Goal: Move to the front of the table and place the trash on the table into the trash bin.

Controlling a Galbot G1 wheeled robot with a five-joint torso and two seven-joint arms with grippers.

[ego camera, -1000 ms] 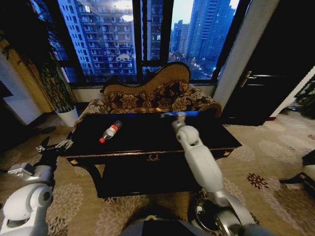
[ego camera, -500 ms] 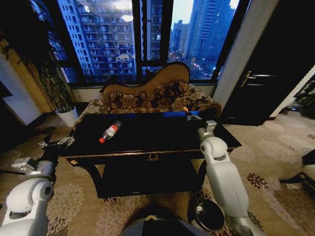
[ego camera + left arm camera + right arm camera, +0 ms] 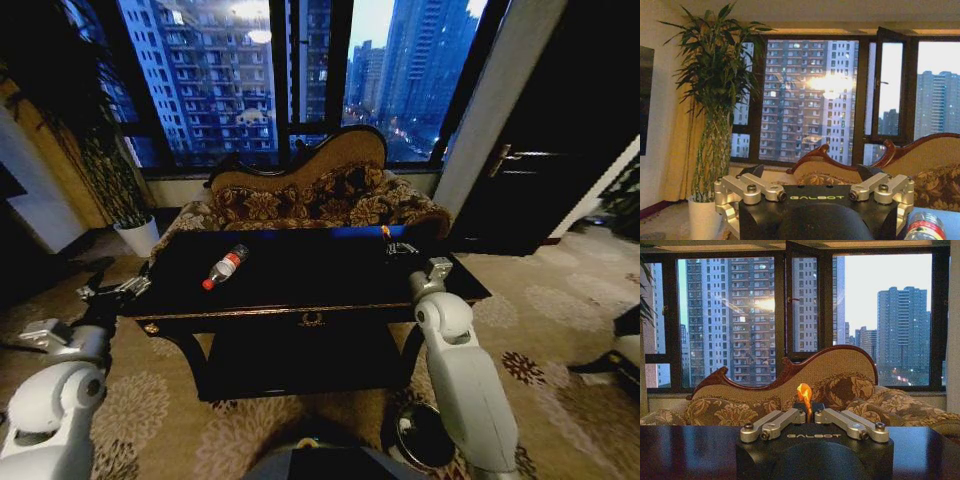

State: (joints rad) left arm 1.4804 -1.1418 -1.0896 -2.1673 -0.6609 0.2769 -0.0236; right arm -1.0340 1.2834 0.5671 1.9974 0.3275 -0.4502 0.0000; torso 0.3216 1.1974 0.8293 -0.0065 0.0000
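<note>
1. Standing before the table [image 3: 300, 275], the robot has the glossy black top spread in front of it and the sofa [image 3: 310, 200] behind the table's far edge.
2. At the table's right front corner, on the floor beside the robot's base, sits the bin [image 3: 422, 440], nearer the right arm than the left.
3. Off the table's left end, the left gripper [image 3: 115, 293] hangs idle with its fingers spread apart and nothing between them.
4. Over the table's right far part, the right gripper [image 3: 804, 407] is clenched on the orange scrap [image 3: 804, 392], which stands up from between its closed fingertips.
5. On the table's left half lies the bottle [image 3: 224, 267], its long axis slanting from the red cap at the near left up to the far right; it is closer to the left gripper.
6. My judgement: the scrap must travel from above the table's right side back and down toward the bin below, a job for the right arm.
</note>
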